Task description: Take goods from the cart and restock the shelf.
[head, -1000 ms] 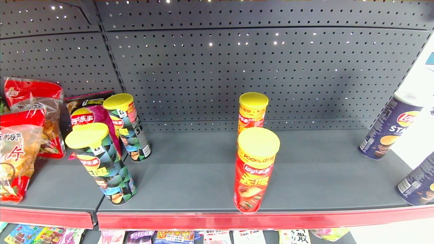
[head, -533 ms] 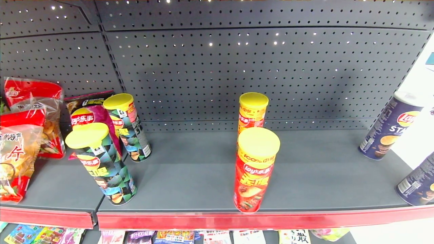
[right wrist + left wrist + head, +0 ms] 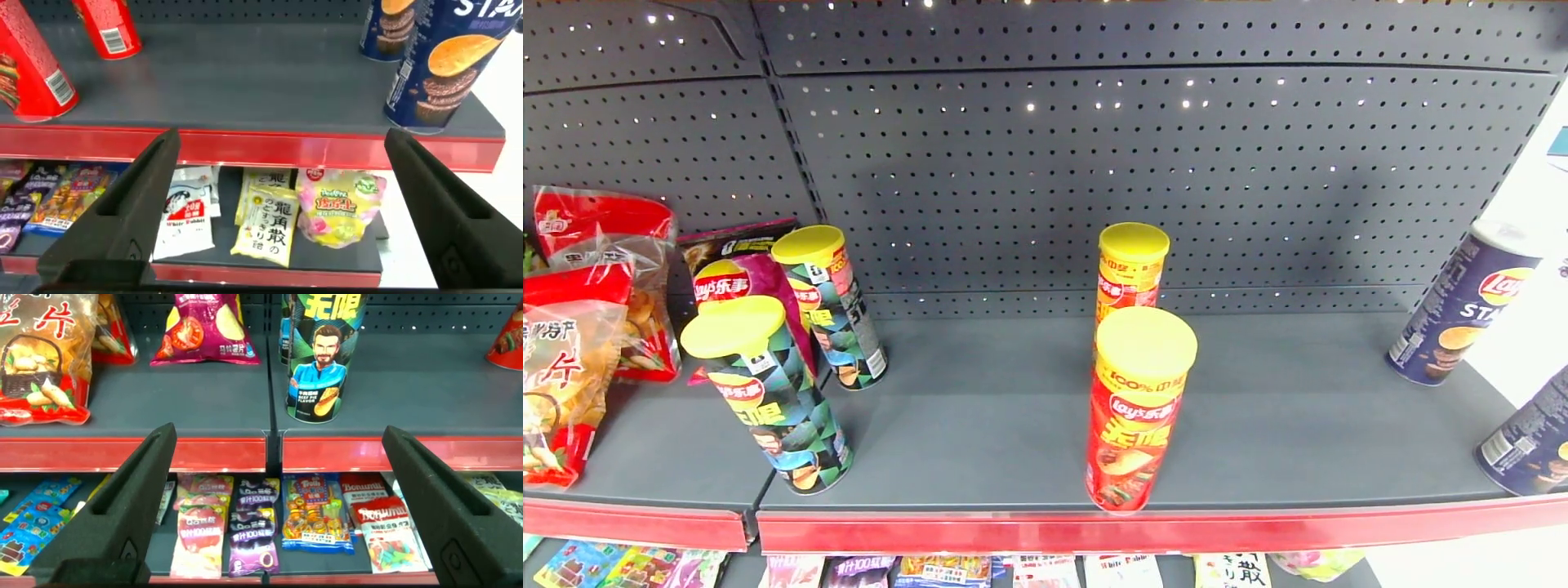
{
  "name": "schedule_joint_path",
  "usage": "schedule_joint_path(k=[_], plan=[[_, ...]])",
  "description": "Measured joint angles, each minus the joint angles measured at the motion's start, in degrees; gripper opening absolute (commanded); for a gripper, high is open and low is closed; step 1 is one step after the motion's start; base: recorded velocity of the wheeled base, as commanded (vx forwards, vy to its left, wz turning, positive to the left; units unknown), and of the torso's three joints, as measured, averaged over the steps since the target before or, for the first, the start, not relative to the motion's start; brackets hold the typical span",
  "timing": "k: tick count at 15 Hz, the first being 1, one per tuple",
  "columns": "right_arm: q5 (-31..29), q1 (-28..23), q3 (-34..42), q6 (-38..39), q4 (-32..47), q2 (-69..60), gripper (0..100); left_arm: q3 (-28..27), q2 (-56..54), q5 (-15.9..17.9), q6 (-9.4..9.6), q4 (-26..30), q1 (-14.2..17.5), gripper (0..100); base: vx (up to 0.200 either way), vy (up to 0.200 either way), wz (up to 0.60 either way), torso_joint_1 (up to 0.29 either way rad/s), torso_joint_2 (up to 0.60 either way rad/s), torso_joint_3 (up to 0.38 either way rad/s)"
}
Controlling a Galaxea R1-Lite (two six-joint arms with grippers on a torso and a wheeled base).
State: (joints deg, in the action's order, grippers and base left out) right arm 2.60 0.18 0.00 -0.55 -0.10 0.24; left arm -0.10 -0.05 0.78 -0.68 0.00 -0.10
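Red edging fronts the grey shelf (image 3: 1013, 425), where the goods stand in loose groups. A front red can (image 3: 1137, 412) stands right at the lip with a rear red can (image 3: 1129, 269) behind it. The teal cans (image 3: 772, 400) are towards our left beside the snack bags (image 3: 572, 343), and the navy cans (image 3: 1462, 306) are at the far right end. Our left gripper (image 3: 278, 433) hangs below and in front of the lip, under the nearer teal can, its jaws spread wide with nothing between them. Our right gripper (image 3: 282, 135) is likewise wide apart and empty, between the red cans and the navy ones, facing the candy packets (image 3: 265, 216) on the tier below. With both grippers bare, we judge the next job is fetching stock from the cart. The danger is in pulling away and coming back: a finger rising too close could catch the lip or nudge the front red can. That can is tall and narrow with no margin, so it would tip off. The nearer navy can by the shelf's end looks equally exposed.
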Motion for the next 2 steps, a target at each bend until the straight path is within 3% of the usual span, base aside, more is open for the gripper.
schedule_joint_path(k=[2], plan=[[0.0, -0.02, 0.0, 0.01, 0.0, -0.17, 100, 0.0, 0.0, 0.0, 0.02, 0.0, 0.0, 100, 0.0, 0.0, 0.0, 0.0, 0.0, 0.0]])
